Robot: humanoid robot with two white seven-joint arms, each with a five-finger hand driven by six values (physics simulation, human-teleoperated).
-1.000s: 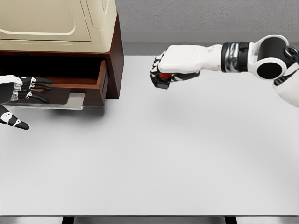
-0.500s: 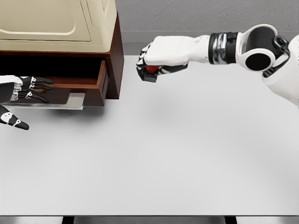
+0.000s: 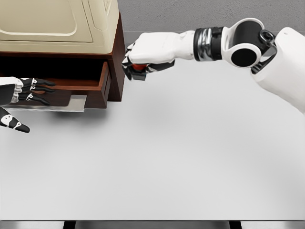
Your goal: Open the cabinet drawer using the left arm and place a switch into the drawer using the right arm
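Beside dark wooden cabinet's corner (image 3: 116, 57), right hand (image 3: 143, 57) grips red switch (image 3: 139, 67) aloft (clearing side wall); left hand (image 3: 24, 98) relaxed, fingers spread, by open drawer (image 3: 102, 81).

no readable text, no labels, no brands, no numbers, no signs

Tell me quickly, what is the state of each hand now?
Left hand: open, holding nothing, at the drawer.
Right hand: closed on the switch.
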